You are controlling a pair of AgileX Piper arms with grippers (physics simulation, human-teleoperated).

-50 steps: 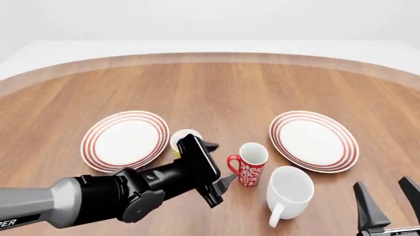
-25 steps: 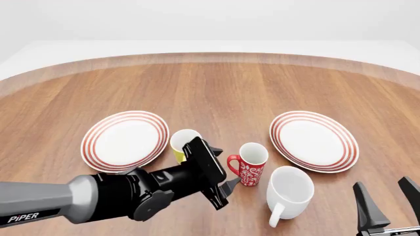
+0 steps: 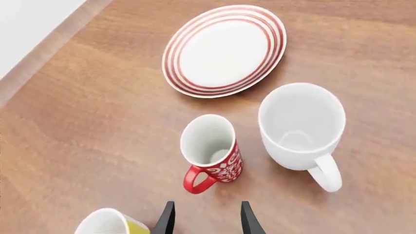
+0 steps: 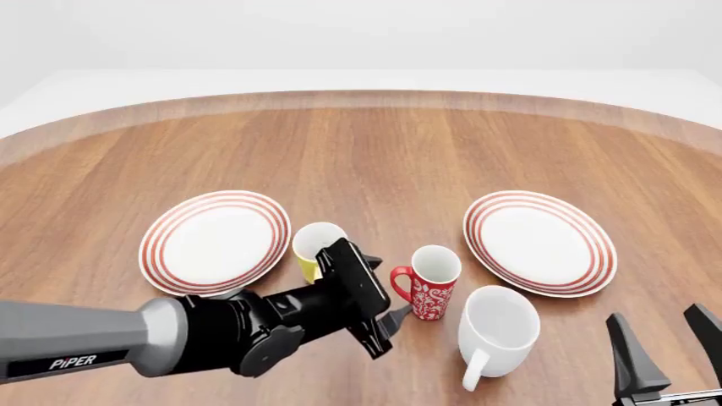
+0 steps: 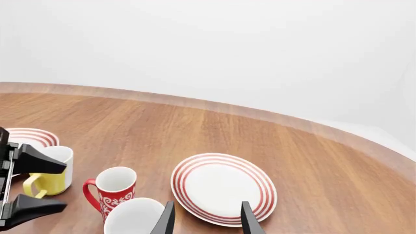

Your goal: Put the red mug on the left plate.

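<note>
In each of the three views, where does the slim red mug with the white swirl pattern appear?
Front view: the slim red mug with white swirls stands at centre, beside the open left gripper.
Left wrist view: the mug sits at centre, beyond the fingertips.
Right wrist view: the mug is low at the left.
Shared landmark: the large plain white mug stands next to it in all views.

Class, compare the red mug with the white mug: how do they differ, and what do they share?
The red mug is slim with a white swirl pattern; the white mug is wider and plain. The red mug's handle points toward the left gripper; the white mug's points toward the camera in the front view. Both stand upright, empty, on the table.
</note>
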